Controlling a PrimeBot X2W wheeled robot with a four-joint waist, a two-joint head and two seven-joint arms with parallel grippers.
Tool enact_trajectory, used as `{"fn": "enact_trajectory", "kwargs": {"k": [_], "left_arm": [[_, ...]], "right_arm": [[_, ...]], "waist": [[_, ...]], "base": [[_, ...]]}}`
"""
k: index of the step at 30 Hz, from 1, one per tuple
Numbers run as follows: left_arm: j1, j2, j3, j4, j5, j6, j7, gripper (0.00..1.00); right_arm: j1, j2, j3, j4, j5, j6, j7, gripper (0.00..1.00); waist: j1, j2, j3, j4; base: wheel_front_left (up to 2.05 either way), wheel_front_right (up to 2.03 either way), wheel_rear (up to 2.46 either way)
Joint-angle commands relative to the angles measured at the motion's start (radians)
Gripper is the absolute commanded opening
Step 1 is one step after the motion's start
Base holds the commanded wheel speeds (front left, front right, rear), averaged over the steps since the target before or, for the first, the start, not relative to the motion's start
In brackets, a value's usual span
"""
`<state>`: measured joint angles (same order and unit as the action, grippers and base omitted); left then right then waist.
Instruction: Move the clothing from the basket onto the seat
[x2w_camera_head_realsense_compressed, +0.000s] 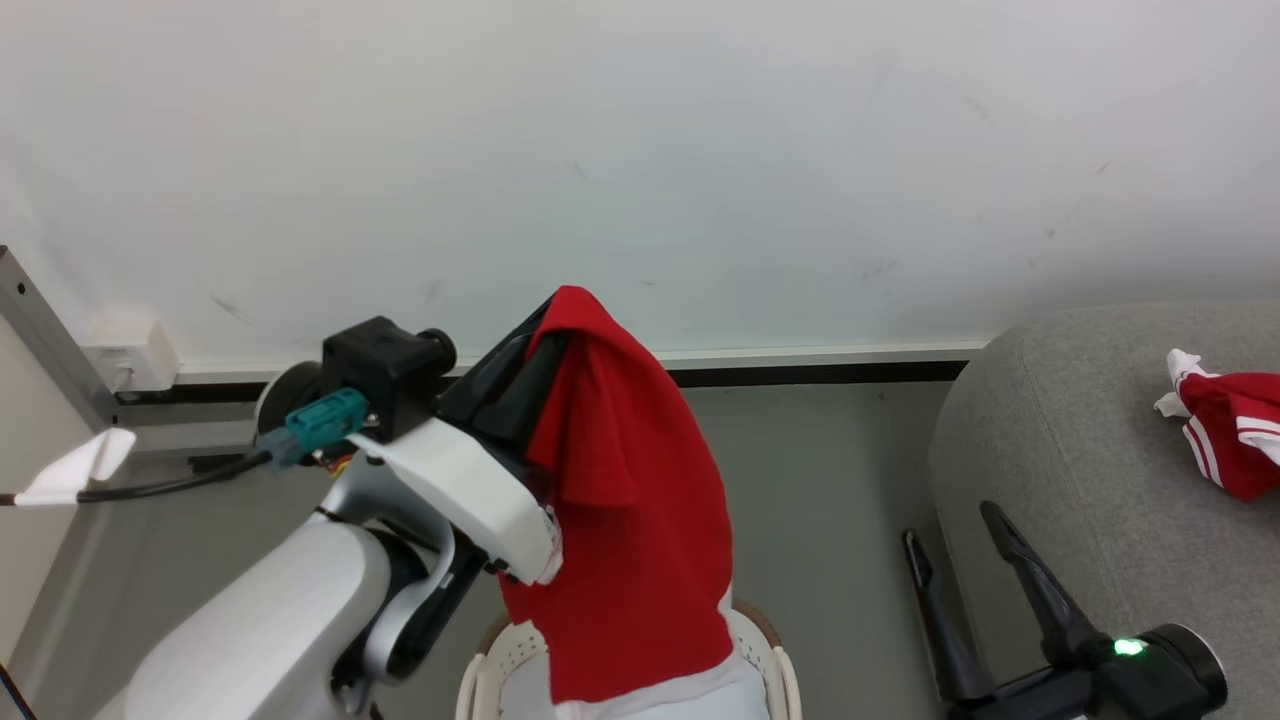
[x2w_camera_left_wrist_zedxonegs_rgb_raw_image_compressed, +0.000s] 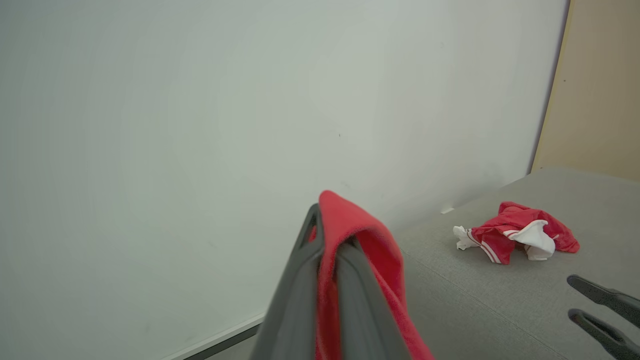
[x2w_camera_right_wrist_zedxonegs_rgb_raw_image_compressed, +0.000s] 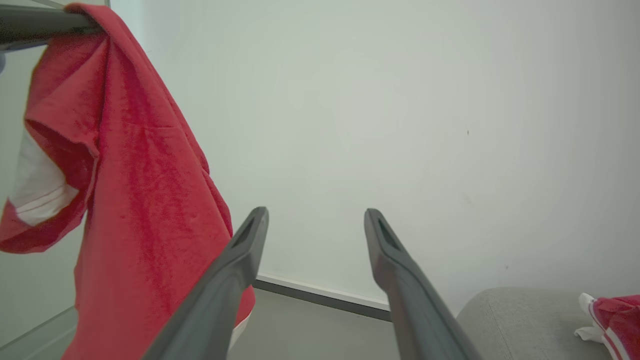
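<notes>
Room: plain white wall (x2w_camera_head_realsense_compressed: 700, 150) across the top of the head view, dark baseboard (x2w_camera_head_realsense_compressed: 800, 373) under it, grey floor (x2w_camera_head_realsense_compressed: 820, 480) below. A white socket box (x2w_camera_head_realsense_compressed: 125, 350) sat on the wall at the left edge, with a black cable (x2w_camera_head_realsense_compressed: 170, 487) running beneath it. In the left wrist view a beige panel (x2w_camera_left_wrist_zedxonegs_rgb_raw_image_compressed: 600, 90) filled the upper right corner. The grey seat (x2w_camera_head_realsense_compressed: 1060, 420) took the right side of the head view, its rounded edge towards the floor. The basket (x2w_camera_head_realsense_compressed: 770, 660) sat at bottom centre, only its perforated rim and a bit of pale lining (x2w_camera_head_realsense_compressed: 520, 695) visible. The left gripper (x2w_camera_head_realsense_compressed: 545, 315) was up at centre, fingers clenched on the top fold of a red garment (x2w_camera_head_realsense_compressed: 630, 480). The cloth was pinched between both fingers in the left wrist view. It hung straight down, with the white-trimmed hem over the basket opening; contact with the basket couldn't be judged, and the rest of the inside was hidden by the cloth. A second red garment (x2w_camera_head_realsense_compressed: 1230, 430), with white stripes, lay crumpled on the seat at the right edge, well apart from the basket. The right gripper (x2w_camera_head_realsense_compressed: 950, 525) was at lower right just beside the seat edge, fingers spread, nothing between them.
</notes>
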<state>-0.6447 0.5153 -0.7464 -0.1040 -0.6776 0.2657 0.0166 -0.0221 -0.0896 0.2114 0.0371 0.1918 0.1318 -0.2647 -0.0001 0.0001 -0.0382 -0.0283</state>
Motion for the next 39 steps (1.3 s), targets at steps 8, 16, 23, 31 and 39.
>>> {"fn": "enact_trajectory", "kwargs": {"k": [8, 16, 23, 31, 39], "left_arm": [[0.018, -0.005, -0.007, -0.017, 0.014, 0.015, 0.001, 0.0], [0.018, -0.016, -0.016, -0.005, 0.011, 0.016, -0.005, 0.0], [-0.004, -0.054, -0.048, 0.001, 0.019, 0.0, -0.003, 0.0], [-0.013, -0.106, -0.088, 0.029, 0.015, -0.022, -0.011, 0.0], [-0.017, -0.133, -0.094, 0.075, -0.002, -0.035, -0.027, 0.0]], "right_arm": [[-0.102, -0.034, 0.169, -0.045, 0.026, -0.002, 0.001, 1.0], [-0.288, -0.02, 0.344, 0.043, 0.037, -0.002, 0.001, 1.0], [-0.448, 0.01, 0.429, 0.223, 0.024, -0.002, 0.001, 1.0], [-0.577, 0.038, 0.448, 0.467, -0.007, -0.002, 0.001, 1.0], [-0.635, 0.038, 0.562, 0.571, 0.16, -0.002, 0.001, 0.0]], "waist": [[0.0001, -0.0001, 0.004, -0.009], [0.0001, -0.0001, 0.011, -0.015], [0.0001, -0.0001, 0.016, 0.0], [0.0001, -0.0001, 0.012, 0.007], [0.0001, -0.0001, 0.009, 0.022]], "base": [[0.0, 0.0, 0.0], [0.0, 0.0, 0.0], [0.0, 0.0, 0.0], [0.0, 0.0, 0.0], [0.0, 0.0, 0.0]]}}
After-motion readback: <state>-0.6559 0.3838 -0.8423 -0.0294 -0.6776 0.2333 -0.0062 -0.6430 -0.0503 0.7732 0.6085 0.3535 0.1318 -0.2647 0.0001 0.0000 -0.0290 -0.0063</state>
